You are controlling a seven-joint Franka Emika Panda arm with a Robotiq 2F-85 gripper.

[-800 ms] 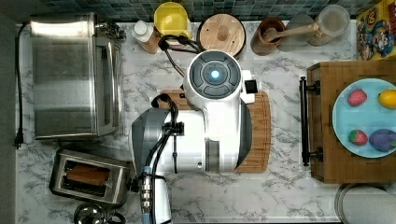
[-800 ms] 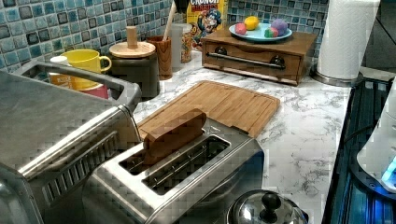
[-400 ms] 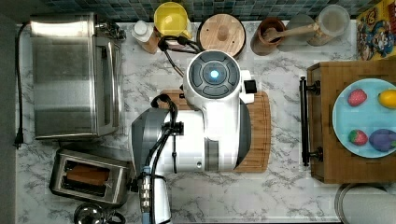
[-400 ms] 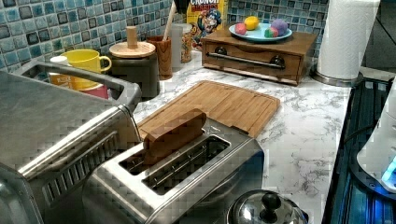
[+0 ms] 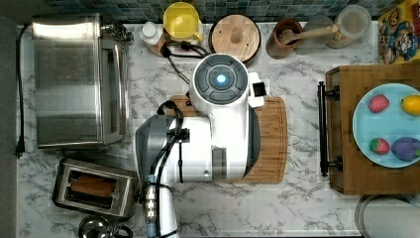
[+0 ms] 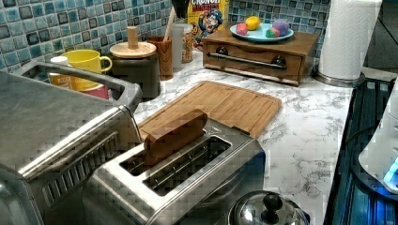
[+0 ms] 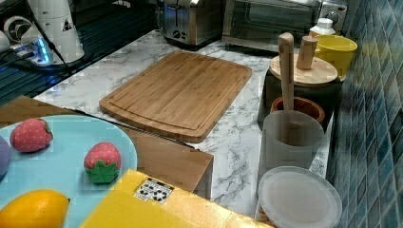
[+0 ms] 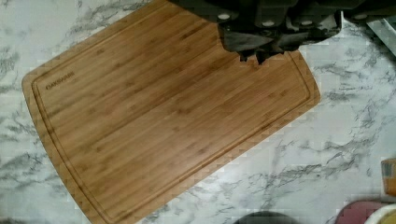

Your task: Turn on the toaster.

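Toaster [image 5: 94, 188] first: it sat at the top view's lower left, on the marble counter [image 5: 297, 208], just below the big toaster oven [image 5: 74, 82] and apart from it by a narrow strip of counter. In the left view I saw it nearest the camera, long slots facing up, with a brown slice of bread [image 6: 176, 133] standing tall out of the far slot while the near slot was dark. In the right view it stood at the far end of the counter, left of the oven, beyond the cutting board [image 7: 180, 92].

I had the arm [image 5: 223, 124] over the middle of the counter, its white body covering much of the cutting board in the top view, well apart from the toaster. Through the wrist camera I saw the gripper [image 8: 256, 55] hanging above one edge of the board, its dark fingers drawn together to a point with nothing between them. It touched neither the board nor the counter as far as I could judge.

A shiny pot lid [image 6: 267, 211] with a black knob lay just beside the toaster, on its near side in the left view. Along the tiled back wall stood a yellow mug [image 5: 182, 22], a dark jar with a wooden lid [image 5: 235, 34] and a brown cup holding a wooden tool [image 5: 285, 42]. At the top view's right, a blue plate [image 5: 391, 124] of toy fruit rested on a wooden box [image 5: 341, 173]
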